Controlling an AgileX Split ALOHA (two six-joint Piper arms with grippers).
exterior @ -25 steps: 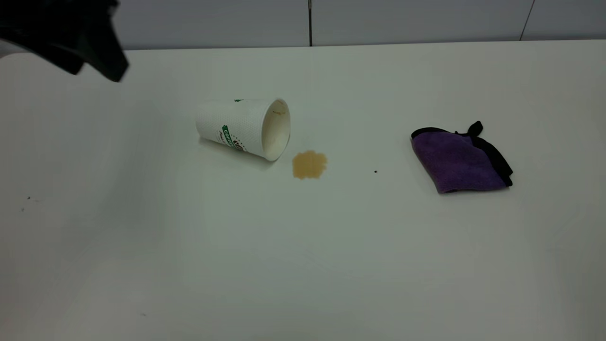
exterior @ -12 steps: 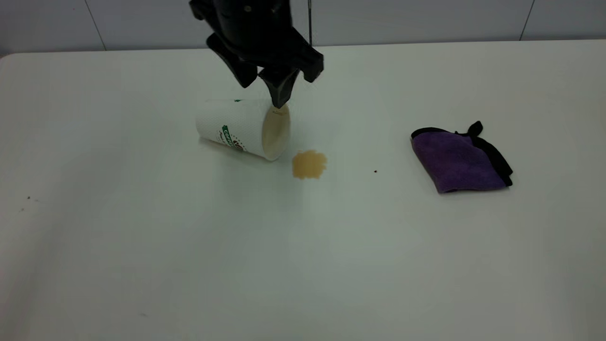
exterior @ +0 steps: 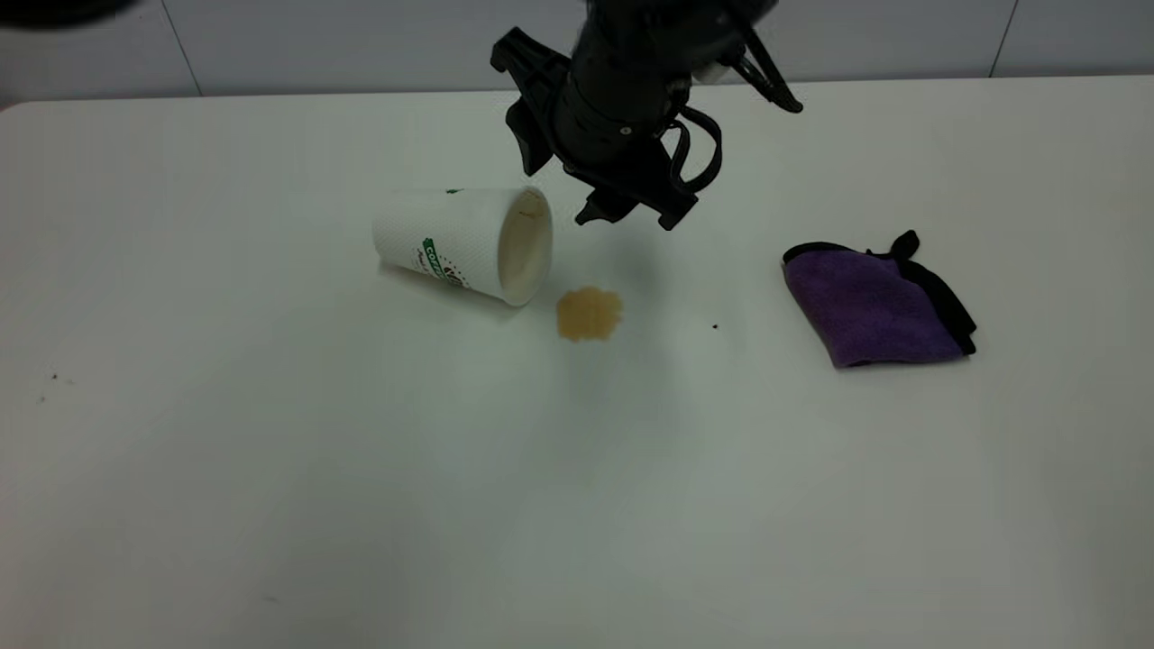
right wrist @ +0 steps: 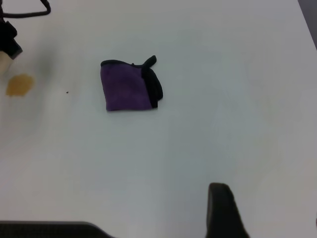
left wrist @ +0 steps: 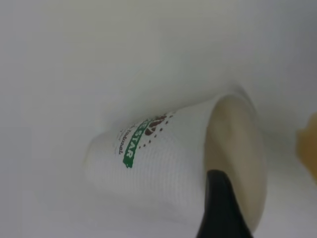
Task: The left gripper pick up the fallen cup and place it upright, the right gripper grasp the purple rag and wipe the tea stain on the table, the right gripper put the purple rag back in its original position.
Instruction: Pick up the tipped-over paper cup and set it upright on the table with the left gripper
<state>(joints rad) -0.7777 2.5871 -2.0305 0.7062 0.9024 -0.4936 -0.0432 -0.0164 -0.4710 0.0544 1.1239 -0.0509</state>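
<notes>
Two spread left gripper (exterior: 634, 218) fingers (exterior: 672, 214) from outside; from its wrist, only one beside the cup (left wrist: 148, 166).

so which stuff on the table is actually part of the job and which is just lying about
Part of the job:
- the cup, lying on its side
- the tea stain beside its mouth
- the purple rag, lying apart on the table
- the left gripper, over the table beside the cup's mouth

Just lying about:
- a tiny black speck between stain and rag
</notes>
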